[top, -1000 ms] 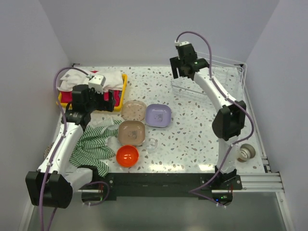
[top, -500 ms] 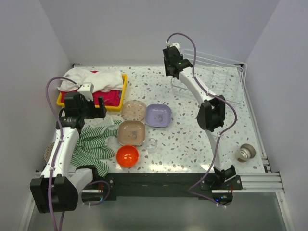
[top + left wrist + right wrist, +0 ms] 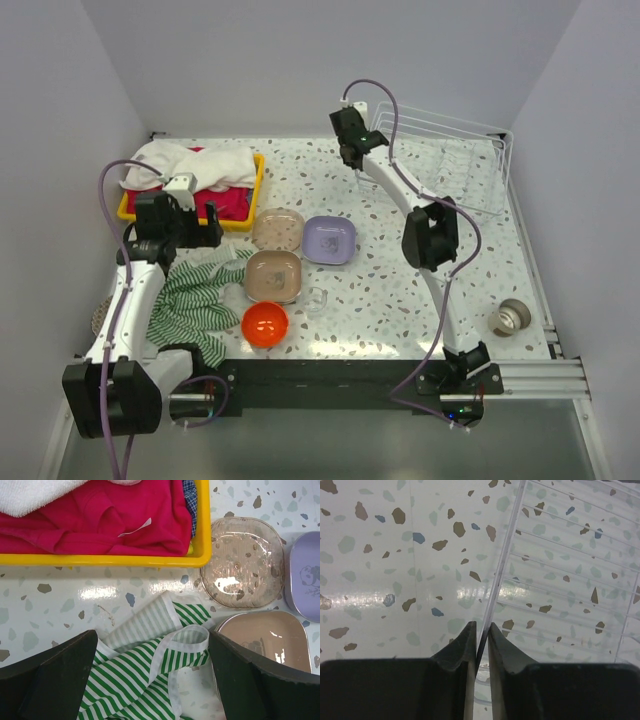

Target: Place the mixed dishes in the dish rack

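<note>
The white wire dish rack (image 3: 455, 160) stands at the back right. My right gripper (image 3: 352, 152) is at the rack's left rim and, in the right wrist view, my right gripper (image 3: 480, 626) is shut on a thin rim wire of the dish rack (image 3: 504, 567). My left gripper (image 3: 213, 228) hangs open; in the left wrist view my left gripper (image 3: 152, 647) is over the green striped cloth (image 3: 135, 675), holding nothing. The mixed dishes sit mid-table: a translucent tan plate (image 3: 278, 229), a lilac plate (image 3: 330, 240), a brown plate (image 3: 273, 275), an orange bowl (image 3: 265, 323) and a small clear glass (image 3: 316, 300).
A yellow tray (image 3: 257, 190) of towels is at the back left, just beyond my left gripper. A beige cup (image 3: 512, 317) lies near the right edge. A greyish round dish (image 3: 100, 318) peeks out at the left edge under my left arm.
My right gripper has moved left along the rack to its left rim and closed on the wire. My left arm pulled back a little to the left, still open.
</note>
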Action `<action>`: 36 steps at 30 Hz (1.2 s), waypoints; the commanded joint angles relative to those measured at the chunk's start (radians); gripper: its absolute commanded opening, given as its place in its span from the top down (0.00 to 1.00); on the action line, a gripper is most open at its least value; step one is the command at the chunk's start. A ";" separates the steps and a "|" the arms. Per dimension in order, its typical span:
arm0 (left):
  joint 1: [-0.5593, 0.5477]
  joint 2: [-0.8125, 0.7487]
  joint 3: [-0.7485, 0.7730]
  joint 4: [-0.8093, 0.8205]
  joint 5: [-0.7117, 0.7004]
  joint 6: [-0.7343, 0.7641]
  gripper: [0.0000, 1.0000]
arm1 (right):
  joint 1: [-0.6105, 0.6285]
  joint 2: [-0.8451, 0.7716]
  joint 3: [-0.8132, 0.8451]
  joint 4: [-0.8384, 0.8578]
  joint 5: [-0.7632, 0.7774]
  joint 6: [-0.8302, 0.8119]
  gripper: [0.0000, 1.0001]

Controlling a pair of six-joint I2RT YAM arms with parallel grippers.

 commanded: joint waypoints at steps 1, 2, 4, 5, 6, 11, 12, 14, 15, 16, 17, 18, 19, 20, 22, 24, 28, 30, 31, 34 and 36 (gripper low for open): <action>0.009 -0.003 0.061 0.003 0.027 -0.004 0.02 | 0.003 -0.040 0.026 0.015 0.061 0.030 1.00; 0.009 -0.003 0.067 0.003 0.029 -0.004 0.02 | 0.003 -0.060 0.020 0.012 0.067 0.033 1.00; 0.009 -0.006 0.064 0.013 0.032 -0.007 0.02 | 0.004 -0.086 -0.005 0.010 0.078 0.027 1.00; 0.011 -0.009 0.057 0.018 0.033 -0.012 0.02 | 0.003 -0.100 -0.012 0.010 0.092 0.027 1.00; 0.009 -0.016 0.049 0.024 0.042 -0.017 0.02 | 0.003 -0.129 -0.019 0.013 0.098 0.023 1.00; 0.008 -0.059 -0.012 0.072 0.085 -0.050 0.02 | 0.004 -0.212 -0.084 0.044 0.113 -0.017 1.00; 0.009 -0.064 -0.021 0.079 0.096 -0.055 0.02 | 0.004 -0.232 -0.110 0.053 0.116 -0.028 1.00; 0.009 -0.078 -0.040 0.084 0.107 -0.066 0.03 | 0.004 -0.251 -0.134 0.056 0.115 -0.037 1.00; 0.009 -0.081 -0.044 0.090 0.114 -0.067 0.03 | 0.004 -0.276 -0.158 0.053 0.101 -0.039 1.00; 0.009 -0.085 -0.052 0.090 0.119 -0.070 0.03 | 0.004 -0.292 -0.170 0.053 0.090 -0.039 1.00; 0.009 -0.092 -0.054 0.092 0.122 -0.070 0.03 | 0.006 -0.306 -0.184 0.050 0.072 -0.042 1.00; 0.009 -0.093 -0.055 0.095 0.130 -0.072 0.03 | 0.004 -0.324 -0.213 0.049 0.037 -0.054 1.00; 0.009 -0.098 -0.057 0.095 0.133 -0.070 0.03 | 0.006 -0.358 -0.235 0.044 0.023 -0.062 1.00; 0.009 -0.098 -0.058 0.098 0.136 -0.070 0.03 | 0.004 -0.382 -0.259 0.046 0.009 -0.071 1.00; 0.009 -0.099 -0.058 0.099 0.145 -0.067 0.03 | 0.004 -0.463 -0.366 0.071 -0.051 -0.112 1.00; 0.008 -0.099 -0.063 0.109 0.150 -0.061 0.03 | 0.004 -0.528 -0.518 0.120 -0.106 -0.178 1.00; 0.008 -0.102 -0.087 0.141 0.154 -0.041 0.03 | 0.004 -0.697 -0.773 0.187 -0.174 -0.281 1.00; 0.008 -0.108 -0.097 0.165 0.150 -0.041 0.03 | 0.001 -0.784 -0.903 0.237 -0.201 -0.376 1.00; 0.008 -0.115 -0.115 0.182 0.154 -0.046 0.03 | 0.001 -0.810 -0.943 0.259 -0.236 -0.414 1.00; 0.008 -0.125 -0.144 0.231 0.193 -0.050 0.03 | -0.002 -0.915 -1.068 0.312 -0.373 -0.558 1.00; 0.006 -0.119 -0.153 0.254 0.220 -0.050 0.03 | -0.003 -0.965 -1.120 0.297 -0.439 -0.624 1.00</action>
